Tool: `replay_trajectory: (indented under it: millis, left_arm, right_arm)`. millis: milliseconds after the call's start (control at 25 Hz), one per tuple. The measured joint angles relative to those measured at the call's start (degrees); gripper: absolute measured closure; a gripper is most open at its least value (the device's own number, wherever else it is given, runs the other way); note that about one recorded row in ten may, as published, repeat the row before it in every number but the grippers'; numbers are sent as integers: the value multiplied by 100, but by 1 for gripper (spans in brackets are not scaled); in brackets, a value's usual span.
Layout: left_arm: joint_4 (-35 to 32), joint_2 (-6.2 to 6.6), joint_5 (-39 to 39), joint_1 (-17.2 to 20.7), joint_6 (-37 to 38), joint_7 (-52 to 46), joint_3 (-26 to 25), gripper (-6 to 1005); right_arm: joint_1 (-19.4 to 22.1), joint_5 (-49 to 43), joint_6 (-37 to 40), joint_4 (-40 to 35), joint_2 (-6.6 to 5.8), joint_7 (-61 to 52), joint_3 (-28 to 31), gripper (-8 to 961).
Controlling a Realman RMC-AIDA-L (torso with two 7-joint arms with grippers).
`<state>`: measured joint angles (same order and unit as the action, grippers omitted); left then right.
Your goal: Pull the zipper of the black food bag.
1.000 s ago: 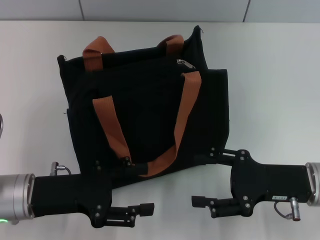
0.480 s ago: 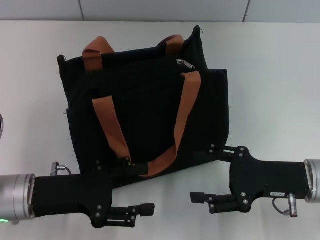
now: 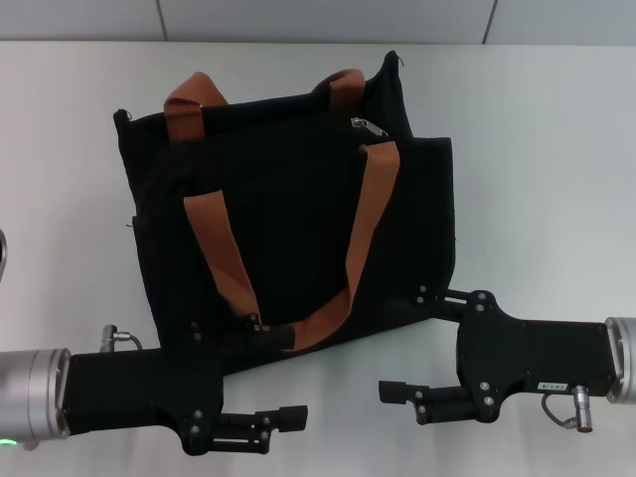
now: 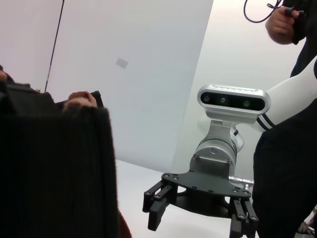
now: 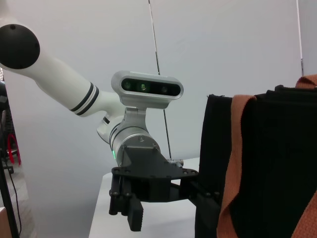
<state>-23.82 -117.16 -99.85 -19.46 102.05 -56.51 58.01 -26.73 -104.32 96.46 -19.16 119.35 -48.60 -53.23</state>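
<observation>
The black food bag (image 3: 288,209) stands on the white table with its two orange-brown handles (image 3: 366,214) on top. The small silver zipper (image 3: 369,126) sits on the zip track near the bag's far right corner. My left gripper (image 3: 278,370) is open and empty at the bag's near left edge, its upper finger over the bag's bottom. My right gripper (image 3: 405,343) is open and empty at the bag's near right edge. The left wrist view shows the bag (image 4: 49,173) and the right gripper (image 4: 197,220). The right wrist view shows the bag (image 5: 277,163) and the left gripper (image 5: 163,208).
The white table (image 3: 547,179) extends on both sides of the bag and behind it. A person (image 4: 292,139) stands behind the right arm in the left wrist view.
My right gripper has shifted slightly toward the bag's near edge. The left gripper and the bag have hardly moved.
</observation>
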Motion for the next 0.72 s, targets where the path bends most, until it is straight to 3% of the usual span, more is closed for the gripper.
replay_trajectory:
  millis: [720]
  left_arm:
    - [0,8,1,-31,-1,0,0,188]
  right_arm:
    - [1,9,-1,0,10,0,15,133]
